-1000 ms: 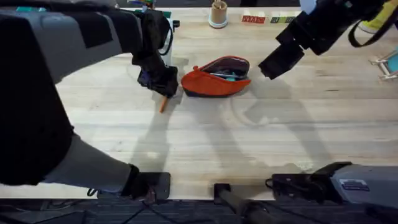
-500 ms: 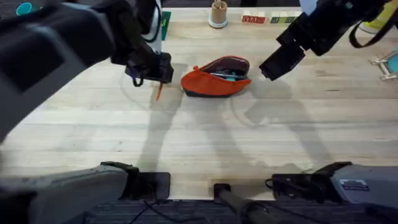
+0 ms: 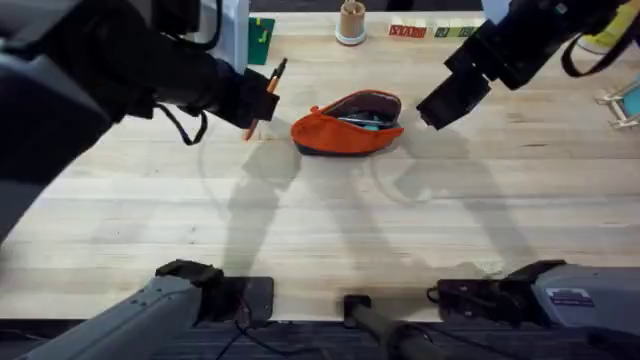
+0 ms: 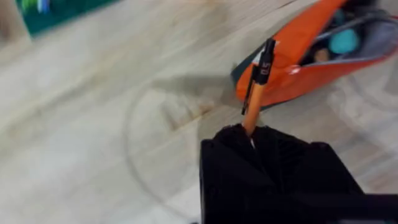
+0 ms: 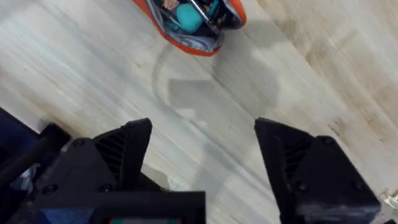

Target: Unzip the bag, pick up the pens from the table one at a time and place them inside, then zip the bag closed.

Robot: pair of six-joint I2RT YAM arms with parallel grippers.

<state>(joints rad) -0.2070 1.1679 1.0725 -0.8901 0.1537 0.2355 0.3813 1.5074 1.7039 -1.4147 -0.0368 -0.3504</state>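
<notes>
The orange bag [image 3: 345,128] lies unzipped mid-table, its dark lining showing, and a teal item [image 5: 185,17] sits inside it. My left gripper [image 3: 257,104] hangs just left of the bag, shut on the orange pen [image 3: 262,100]. The pen is clear of the table [image 3: 330,230] and its black end points up and back. In the left wrist view the pen [image 4: 254,99] sticks out from my gripper [image 4: 252,134] toward the bag [image 4: 292,59]. My right gripper [image 3: 448,97] hovers open to the right of the bag [image 5: 186,38], holding nothing.
A wooden cup [image 3: 351,22] and a row of coloured blocks [image 3: 420,31] stand along the back edge. A green card [image 3: 261,30] lies at the back left. A white and teal object [image 3: 626,102] sits at the right edge.
My left gripper has lifted the orange pen off the table, moving back and up. The pen has swung so its black end points up. The right arm and the bag have stayed still.
</notes>
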